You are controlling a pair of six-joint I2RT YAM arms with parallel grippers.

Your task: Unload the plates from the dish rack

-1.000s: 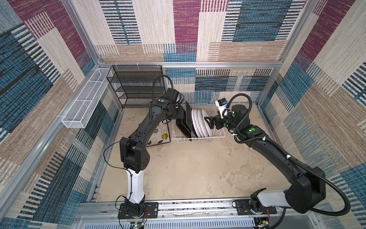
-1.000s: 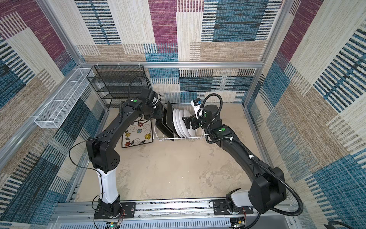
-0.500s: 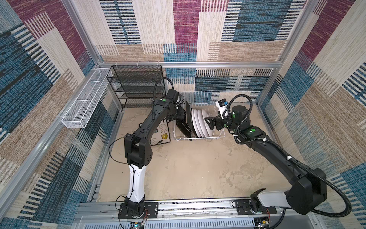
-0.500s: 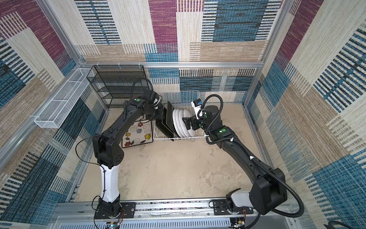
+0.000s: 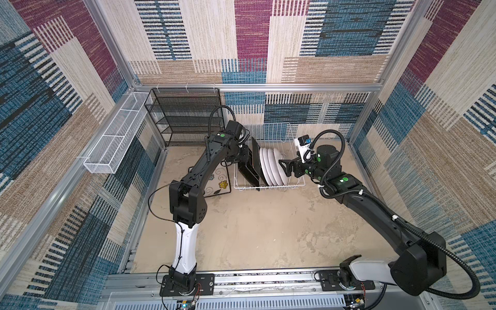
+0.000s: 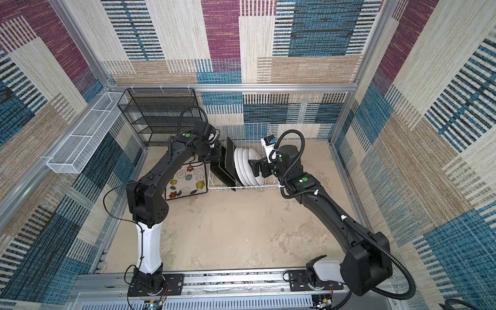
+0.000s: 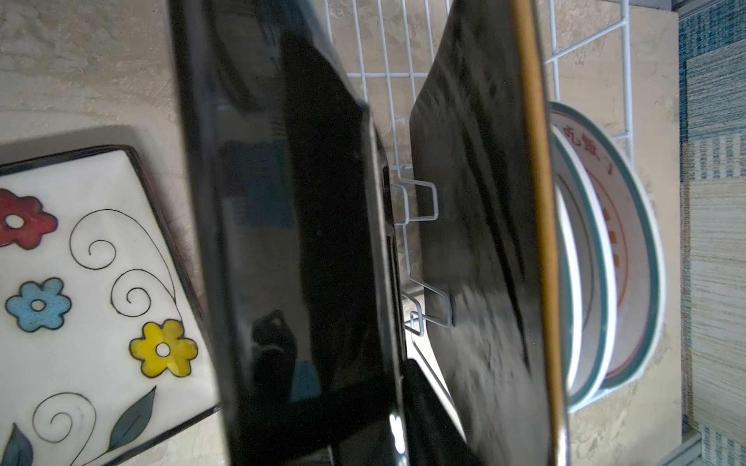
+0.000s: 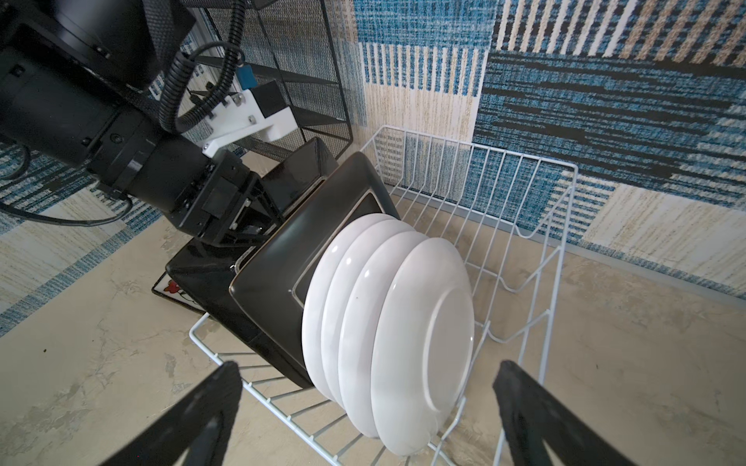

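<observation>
Left wrist view: red characters (image 7: 581,145) ring a round plate's face, too skewed to read. Left gripper (image 8: 246,226) straddles the top edge of the outer square plate (image 7: 282,242) in the rack (image 5: 294,184). One finger (image 7: 428,411) sits between it and the next square plate (image 7: 476,242); whether the grip is tight, I cannot tell. Right gripper (image 8: 367,367) gapes wide, empty, just beside four round plates (image 8: 403,322). A flowered plate (image 6: 185,182) lies flat on the table (image 5: 255,228) beside the rack. Black shelf (image 5: 185,118) stands behind; white basket (image 5: 112,145) hangs at the left wall.
</observation>
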